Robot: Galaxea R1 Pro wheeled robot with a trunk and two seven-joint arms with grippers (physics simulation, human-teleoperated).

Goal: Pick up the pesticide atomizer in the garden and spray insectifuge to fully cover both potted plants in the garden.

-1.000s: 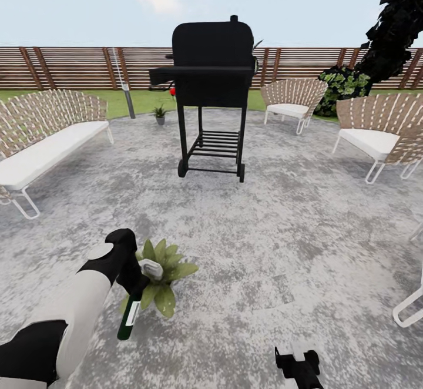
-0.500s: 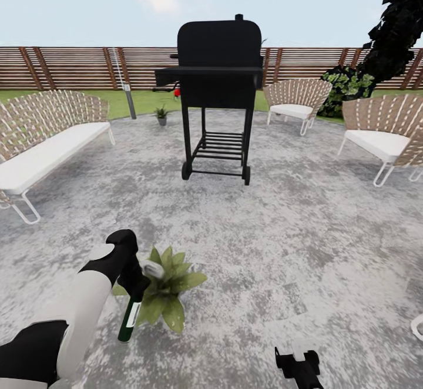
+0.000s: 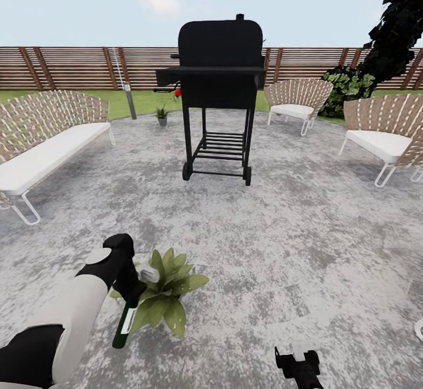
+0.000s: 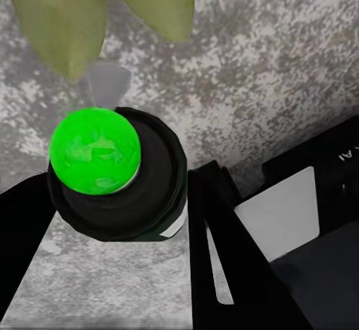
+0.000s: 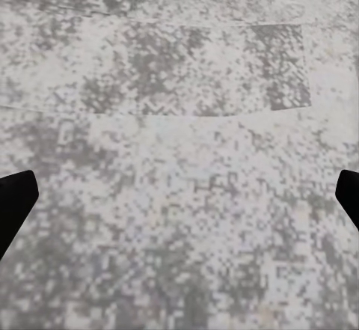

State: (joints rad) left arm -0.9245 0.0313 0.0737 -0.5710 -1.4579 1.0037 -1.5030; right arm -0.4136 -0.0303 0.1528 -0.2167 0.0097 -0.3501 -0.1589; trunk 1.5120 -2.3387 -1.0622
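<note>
The grey stone patio point(image 3: 305, 242) bears a black grill point(image 3: 218, 95), wicker seats, and a broad-leaved potted plant point(image 3: 166, 296).

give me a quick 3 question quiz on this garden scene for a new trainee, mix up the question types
1. True or false: the left gripper holds the pesticide atomizer beside the broad-leaved potted plant.
2. Multiple choice: the second potted plant stands A) under the grill, B) near the patio edge by the lawn, between the bench and the grill, C) on a chair.
3. Fill in: the right gripper is ____ over bare patio.

Key: 1 true; 2 B; 3 open
</note>
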